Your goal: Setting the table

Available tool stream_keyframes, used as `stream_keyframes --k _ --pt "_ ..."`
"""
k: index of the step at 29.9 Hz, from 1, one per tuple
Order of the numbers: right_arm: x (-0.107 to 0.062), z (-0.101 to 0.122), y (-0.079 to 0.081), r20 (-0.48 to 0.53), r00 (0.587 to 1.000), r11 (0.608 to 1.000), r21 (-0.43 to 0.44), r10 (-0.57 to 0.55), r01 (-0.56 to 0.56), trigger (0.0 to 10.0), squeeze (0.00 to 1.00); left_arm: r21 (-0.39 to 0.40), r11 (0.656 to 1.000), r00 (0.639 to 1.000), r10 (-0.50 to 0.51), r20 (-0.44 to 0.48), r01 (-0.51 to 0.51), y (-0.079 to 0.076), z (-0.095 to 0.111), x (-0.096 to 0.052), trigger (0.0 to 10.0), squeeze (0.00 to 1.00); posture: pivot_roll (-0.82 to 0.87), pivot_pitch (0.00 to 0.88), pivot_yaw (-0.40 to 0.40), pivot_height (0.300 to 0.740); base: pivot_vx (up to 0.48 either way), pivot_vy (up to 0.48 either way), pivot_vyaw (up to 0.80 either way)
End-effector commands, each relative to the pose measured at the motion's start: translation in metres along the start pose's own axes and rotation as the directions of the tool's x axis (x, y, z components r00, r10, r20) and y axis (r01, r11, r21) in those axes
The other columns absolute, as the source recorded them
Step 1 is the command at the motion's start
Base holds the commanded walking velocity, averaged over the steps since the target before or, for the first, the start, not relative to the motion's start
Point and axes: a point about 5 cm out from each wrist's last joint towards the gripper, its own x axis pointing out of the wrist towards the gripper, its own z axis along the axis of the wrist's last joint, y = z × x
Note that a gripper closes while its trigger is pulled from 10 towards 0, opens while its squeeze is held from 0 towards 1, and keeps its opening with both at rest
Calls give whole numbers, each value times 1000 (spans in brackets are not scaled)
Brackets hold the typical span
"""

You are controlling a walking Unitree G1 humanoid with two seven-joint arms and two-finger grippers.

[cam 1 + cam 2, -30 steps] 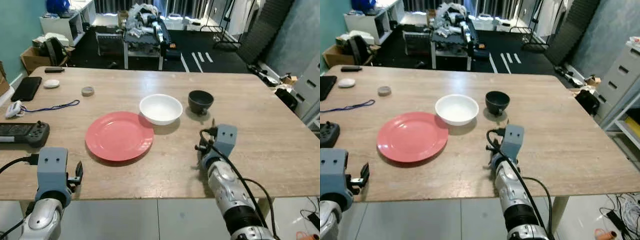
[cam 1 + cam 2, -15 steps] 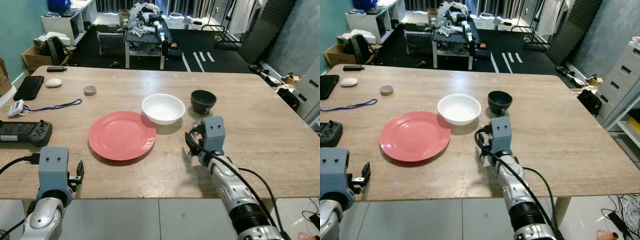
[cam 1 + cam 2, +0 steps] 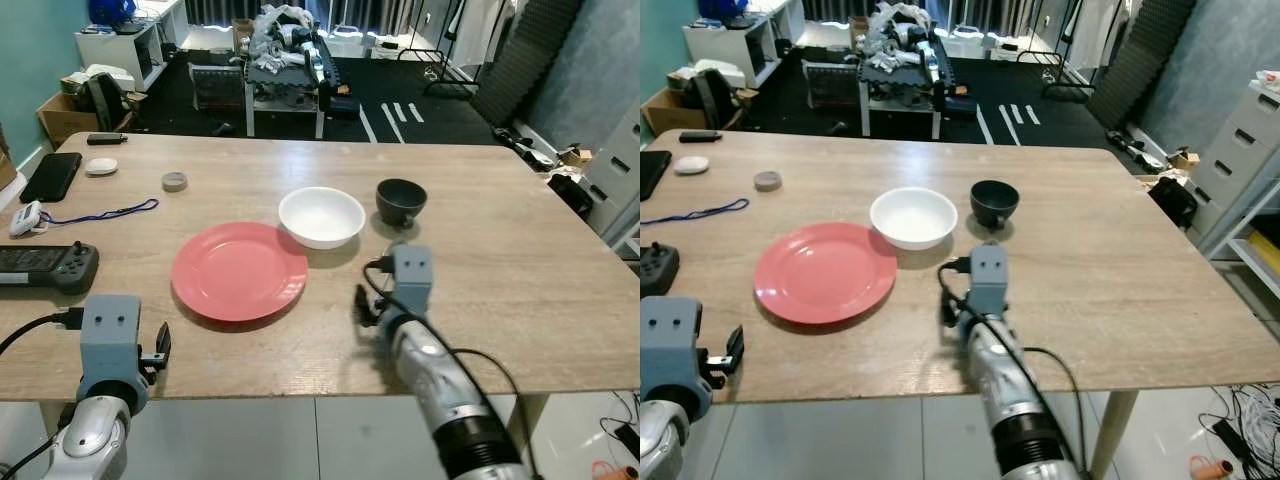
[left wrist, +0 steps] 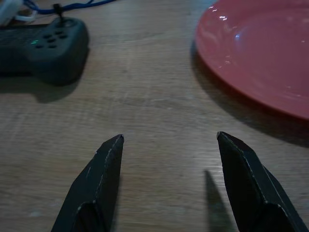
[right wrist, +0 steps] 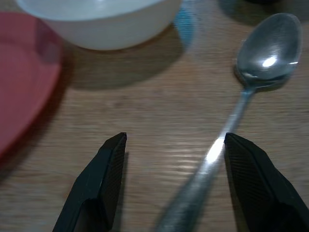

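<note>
Left eye view: at a wooden table [image 3: 520, 250], a red plate [image 3: 238, 271] lies touching a white bowl [image 3: 321, 216], with a dark cup [image 3: 401, 200] just beside it. The right gripper [image 3: 372, 306] works low over the bare wood below the bowl and cup, to the right of the plate; the left gripper [image 3: 160, 349] waits at the near edge, near a black controller [image 3: 45, 267].

Right eye view: the same setting, the right arm reaching in from the near edge toward the gap between plate and dark cup.

Left wrist view: the left fingers [image 4: 104, 179] stand wide apart over bare wood, holding nothing, with the plate's rim ahead on one side and the controller on the other.

Right wrist view: the right fingers [image 5: 104, 181] are spread, and a spoon [image 5: 256, 63] lies flat on the table, its handle running back close beside one finger and its bowl pointing toward the dark cup. The handle appears off-centre in the gap, so the likely good move is to shift sideways until it lies midway, drop the tips to the wood and close across the handle, not the bowl end. A flat, slick spoon could skid or pivot; a slow close looks wise.
</note>
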Motion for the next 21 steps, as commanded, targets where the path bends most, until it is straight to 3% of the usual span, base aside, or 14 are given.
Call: stream_keyframes --k 1,7,10,14,21 --pt "-3 -13 6 -49 999 1000 8 -9 9 10000 0 13 1000 999 15 -29 -15 2 -7 -2 10000 0 152 229 38 740 0 0 0" --pt "-4 -26 10 -68 992 991 -92 -102 95 10000 0 13 1000 999 18 -29 -18 2 -7 -3 10000 0 156 232 32 740 0 0 0" --pt "-2 -34 -6 -75 969 968 -108 -234 225 10000 0 11 1000 999 22 -27 -22 3 -7 -4 10000 0 165 235 28 740 0 0 0" --pt "-1 -20 -14 -7 967 959 -129 -254 251 10000 0 14 1000 999 27 -32 -27 5 -8 -5 10000 0 159 235 29 740 0 0 0" --pt "0 -15 -31 39 955 931 -213 -295 296 10000 0 10 1000 999 21 -29 -21 3 -7 -3 10000 0 159 234 30 740 0 0 0"
